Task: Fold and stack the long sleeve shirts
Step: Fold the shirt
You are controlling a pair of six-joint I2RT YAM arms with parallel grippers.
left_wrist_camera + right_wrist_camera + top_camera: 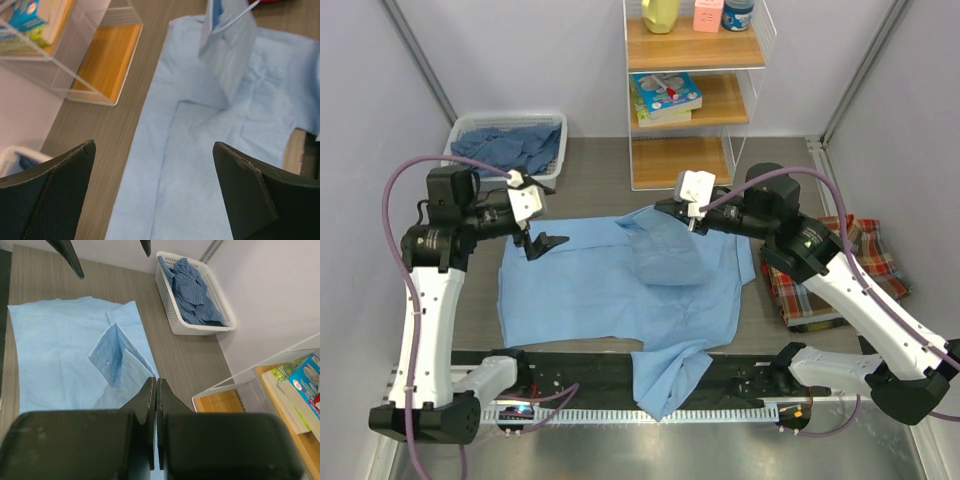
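Note:
A plain light blue long sleeve shirt [590, 290] lies spread flat on the table. My right gripper [667, 208] is shut on a part of it, and a folded flap of cloth [665, 255] hangs up from the shirt to the gripper. In the right wrist view the closed gripper [156, 383] pinches the blue cloth [116, 357]. My left gripper [540, 245] is open and empty, high above the shirt's left part. In the left wrist view it [154, 146] hovers over the shirt [200, 170], with the lifted flap [230, 45] beyond. One sleeve [665, 380] hangs over the front edge.
A white basket [510, 145] at the back left holds darker blue shirts [192, 287]. A folded red-yellow-blue plaid shirt [840, 265] lies at the right. A wire-and-wood shelf [690, 100] with books stands at the back centre, also in the left wrist view [100, 65].

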